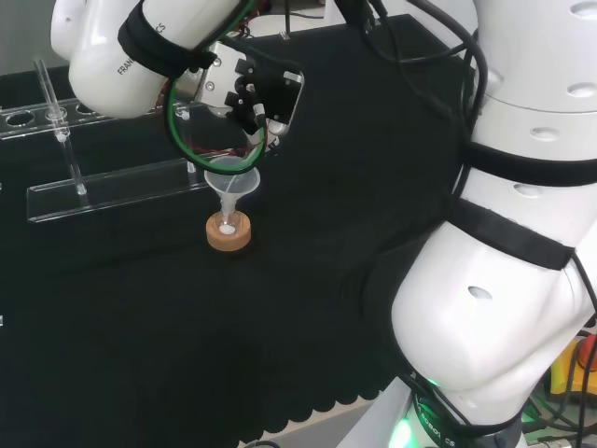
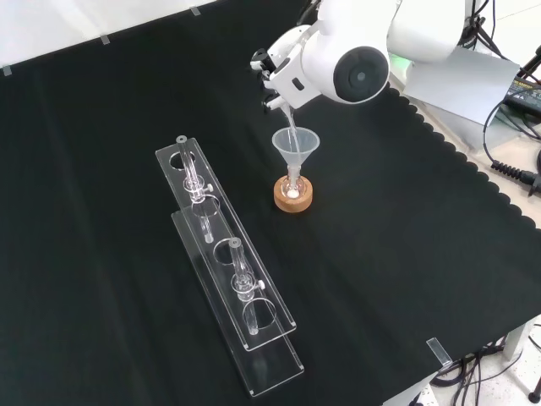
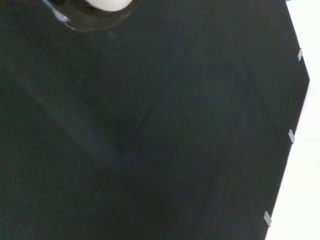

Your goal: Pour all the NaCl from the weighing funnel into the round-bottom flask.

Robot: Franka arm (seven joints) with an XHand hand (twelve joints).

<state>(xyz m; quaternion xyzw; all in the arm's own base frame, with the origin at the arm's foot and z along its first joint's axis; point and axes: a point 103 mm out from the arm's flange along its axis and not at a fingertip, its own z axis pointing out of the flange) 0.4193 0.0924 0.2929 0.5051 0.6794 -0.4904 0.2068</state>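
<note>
A small round-bottom flask (image 1: 227,225) (image 2: 292,192) with white powder at its bottom sits on a cork ring (image 1: 229,237) (image 2: 293,200) in the middle of the cloth. A translucent white plastic funnel (image 1: 234,184) (image 2: 295,148) stands in its neck. The hand (image 1: 250,95) (image 2: 272,74) hovers just above the funnel, fingers curled on a thin clear weighing funnel (image 2: 287,125). That piece is tilted steeply, its lower end inside the funnel's cone. In the wrist view a blurred white part of the hand (image 3: 107,4) hangs over black cloth.
A clear acrylic rack with two clear posts lies left of the flask in both views. The arm's big white links (image 1: 522,233) stand at the head view's right. The cloth's scalloped edge (image 2: 482,178) runs along the front view's right.
</note>
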